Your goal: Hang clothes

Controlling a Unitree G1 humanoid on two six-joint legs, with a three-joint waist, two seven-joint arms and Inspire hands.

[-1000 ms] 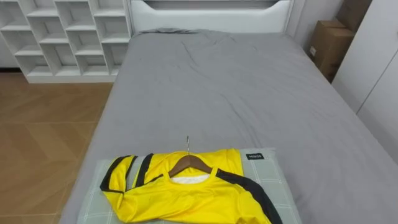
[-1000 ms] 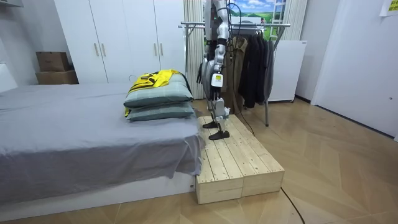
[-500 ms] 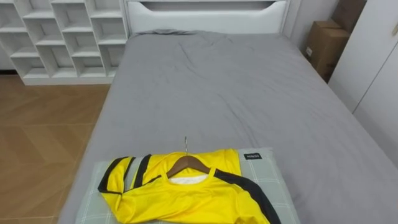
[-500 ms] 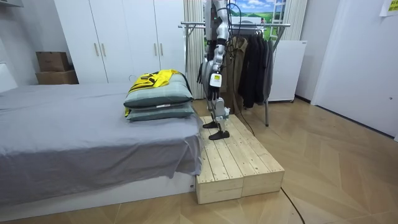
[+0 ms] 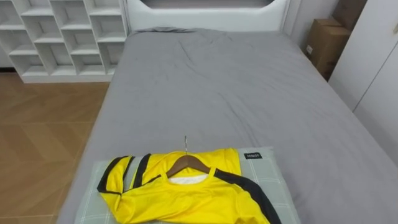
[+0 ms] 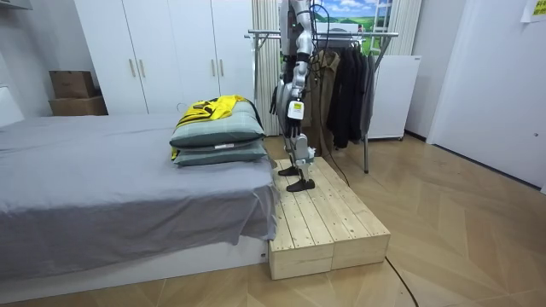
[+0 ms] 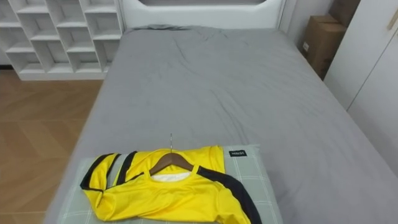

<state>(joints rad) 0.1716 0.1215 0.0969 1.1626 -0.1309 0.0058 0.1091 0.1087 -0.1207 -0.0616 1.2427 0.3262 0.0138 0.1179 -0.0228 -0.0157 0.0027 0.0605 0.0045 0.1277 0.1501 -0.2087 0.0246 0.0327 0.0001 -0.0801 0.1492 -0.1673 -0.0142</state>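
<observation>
Yellow jersey [image 5: 186, 196] on hanger [image 5: 186, 163] lies on pillow [image 5: 273, 180], grey bed [image 5: 217, 81]. Robot stands on wooden platform [image 6: 328, 222]. Left hand [image 6: 293, 108]: grip can't tell. Nothing moved since before.

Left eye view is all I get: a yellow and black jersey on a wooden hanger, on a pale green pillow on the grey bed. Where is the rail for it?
Observer: A metal clothes rack hung with dark garments stands behind the robot.
Operator: What does the robot stand on?
Observer: A pale wooden plank platform, set against the foot of the grey bed.
Operator: Just one pillow?
Observer: Two pale green pillows, stacked, under the yellow and black jersey.
</observation>
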